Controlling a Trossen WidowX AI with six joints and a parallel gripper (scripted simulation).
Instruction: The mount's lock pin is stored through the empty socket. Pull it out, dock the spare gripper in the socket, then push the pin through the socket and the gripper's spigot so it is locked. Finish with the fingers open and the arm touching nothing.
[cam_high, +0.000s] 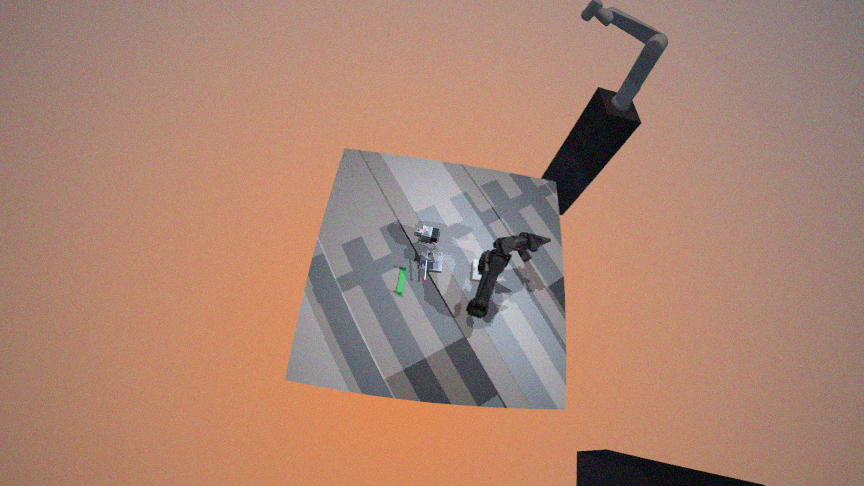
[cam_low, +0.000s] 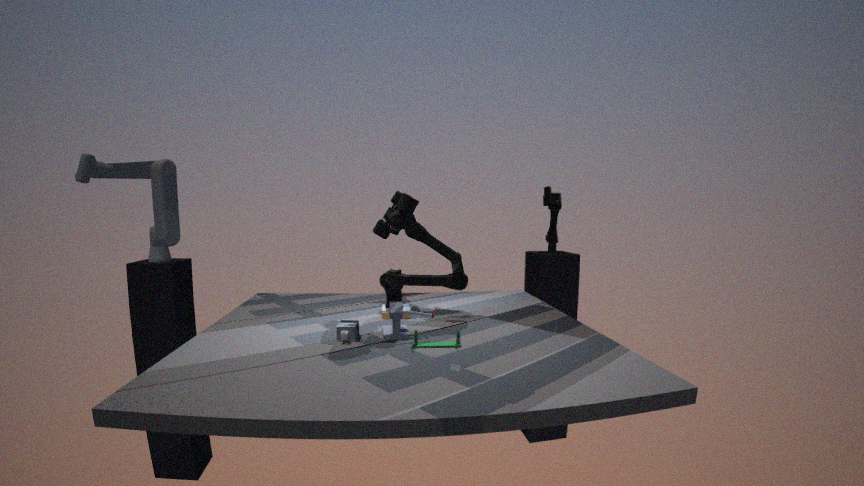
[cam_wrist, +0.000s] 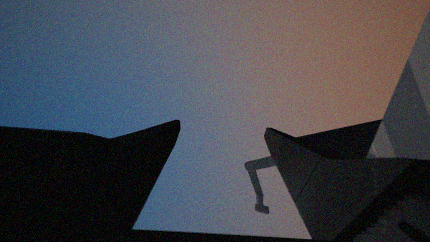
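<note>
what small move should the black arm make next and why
Probably lower the open gripper toward the grey mount and its red-tipped lock pin. The black arm is raised high, its fingers apart with only sky between them, and the pin looks untouched.

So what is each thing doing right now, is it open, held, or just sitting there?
Pincer: open, holding nothing, raised high above the table.
Spare gripper: sitting on the table, not docked.
Mount: standing on the table, socket without the spare gripper.
Lock pin: too small to tell for sure; seems still at the mount.
Green frame: on the table, untouched.
</note>
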